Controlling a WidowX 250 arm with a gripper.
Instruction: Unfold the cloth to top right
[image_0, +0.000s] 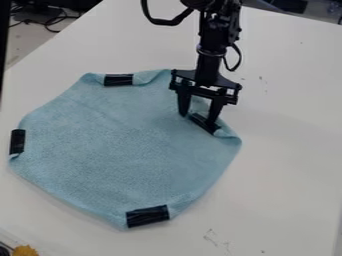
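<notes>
Since the cloth (127, 145) looks thin, it should be light, soft and floppy. It lies on the white surface (287, 165). The end effector (198, 119) is at its top-right black strip (206, 125), fingers spread, pinching nothing; that strip seems best to grab.

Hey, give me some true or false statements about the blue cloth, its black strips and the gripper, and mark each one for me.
1. The blue cloth lies on a white table. True.
2. The gripper is at the cloth's lower left edge in the picture. False: the gripper is at its upper right edge.
3. Four black tape strips show along the cloth's edges. True.
4. The gripper's fingers are pressed together. False: the fingers stand apart.
5. The cloth is rolled into a tight bundle. False: it is spread out broadly.
</notes>
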